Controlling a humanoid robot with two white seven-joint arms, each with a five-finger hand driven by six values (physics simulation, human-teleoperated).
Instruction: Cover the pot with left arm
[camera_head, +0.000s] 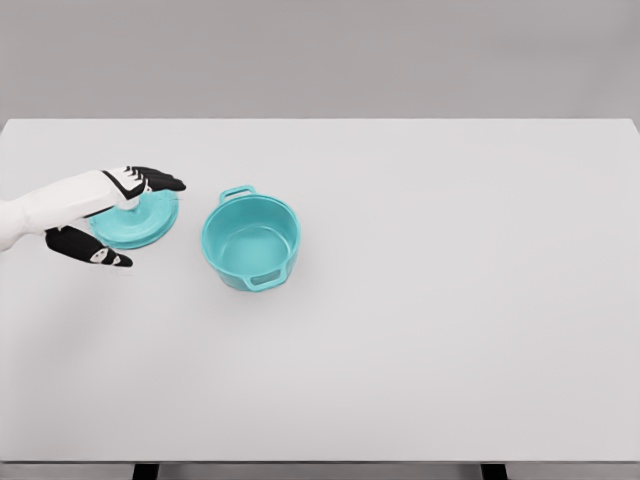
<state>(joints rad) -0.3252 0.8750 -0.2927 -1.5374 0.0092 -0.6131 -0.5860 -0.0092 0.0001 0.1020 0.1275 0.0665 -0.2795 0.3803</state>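
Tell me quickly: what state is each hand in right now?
Left hand: fingers spread around the teal lid, grip not confirmed.
Right hand: not in view.

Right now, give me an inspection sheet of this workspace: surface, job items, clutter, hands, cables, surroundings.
Surface: flat white table, no spills or marks visible.
Job's things: round teal pot with two handles, upright, open and empty; round teal lid lying on the table to the pot's left, apart from it.
Clutter: nothing seen.
Hands: left hand over the lid, fingers spread around it, grip not confirmed; right hand not in view.
Cables: nothing seen.
Surroundings: plain grey wall behind the table; dark table legs at the bottom edge.
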